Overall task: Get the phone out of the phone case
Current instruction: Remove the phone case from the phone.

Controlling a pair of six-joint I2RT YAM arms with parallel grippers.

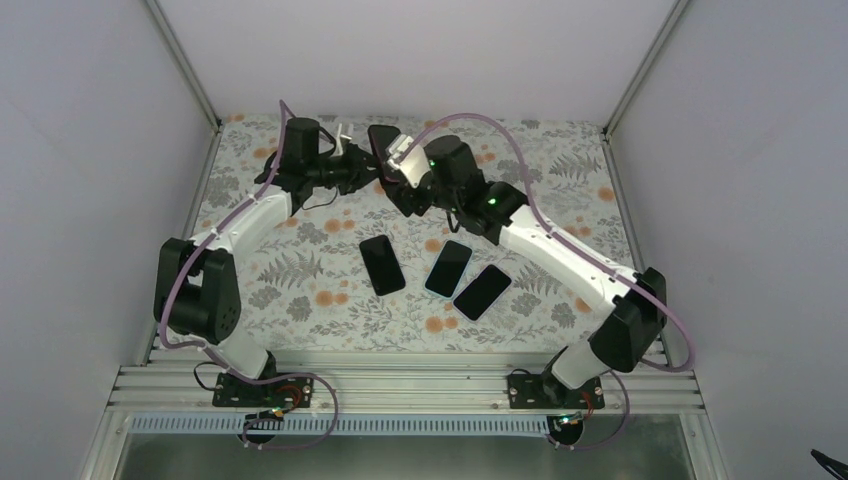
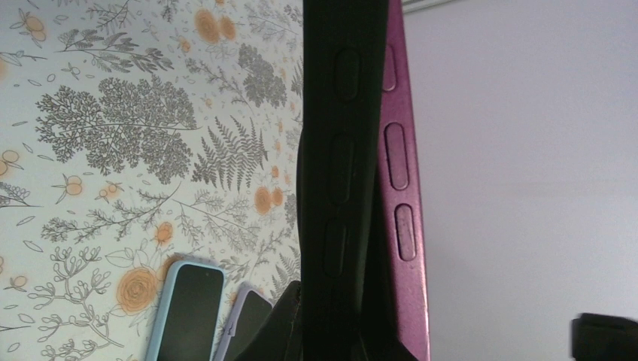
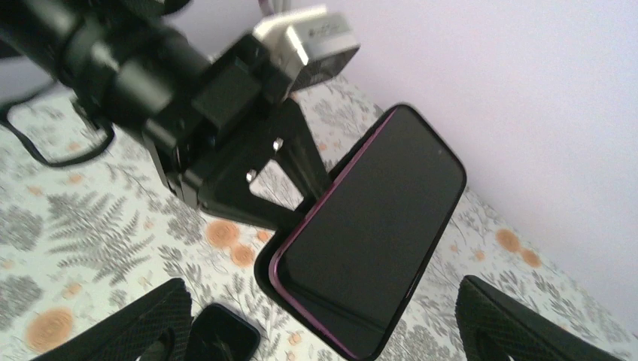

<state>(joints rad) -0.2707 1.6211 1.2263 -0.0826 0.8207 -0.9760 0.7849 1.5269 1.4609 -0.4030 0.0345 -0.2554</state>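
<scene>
Over the floral table [image 1: 300,285], left gripper [image 3: 305,177] pinches the phone case [image 2: 338,150], phone [image 3: 376,226] not yet freed, right gripper [image 3: 323,286] spread.

Top view high behind, looking down, wrist views close-up — both sharing the phone [image 3: 372,233]

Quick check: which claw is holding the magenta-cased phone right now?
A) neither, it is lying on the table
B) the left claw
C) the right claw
B: the left claw is clamped on the edge of the raised magenta-cased phone, while the right claw stands open on either side of it without touching.
</scene>
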